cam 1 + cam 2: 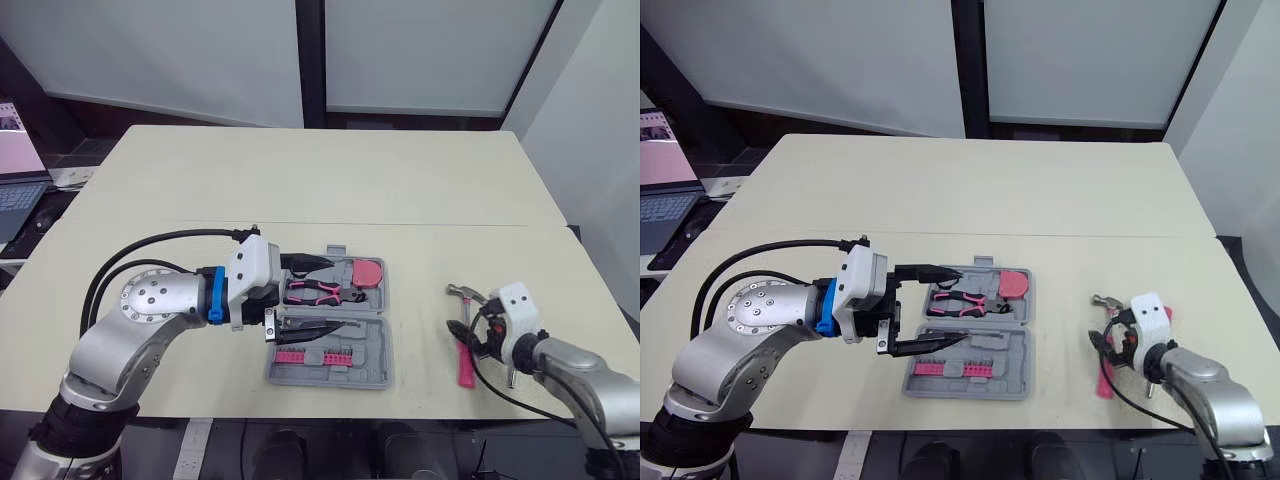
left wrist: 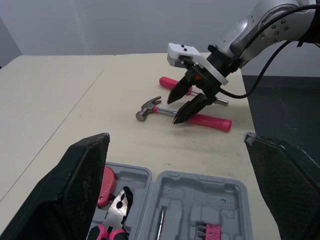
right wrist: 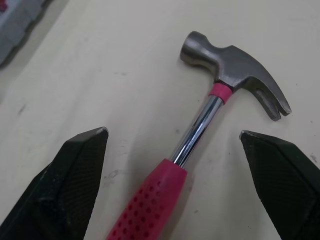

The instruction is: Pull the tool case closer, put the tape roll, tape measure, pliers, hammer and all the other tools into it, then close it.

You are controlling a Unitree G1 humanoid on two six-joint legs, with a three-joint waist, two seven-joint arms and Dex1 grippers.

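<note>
The jaws of the right gripper (image 3: 172, 134) stand wide and empty, straddling the hammer (image 3: 200, 125) where its steel shaft meets the pink grip. I judge it should drop straight down and close on the grip near the head, not on the slick shaft, so the head does not swing. The hammer lies on the bench (image 1: 330, 190) at lower right of the head view, well apart from the open tool case (image 1: 385, 350) at lower centre, where the left gripper (image 1: 335, 292) hovers, jaws wide and empty.
</note>
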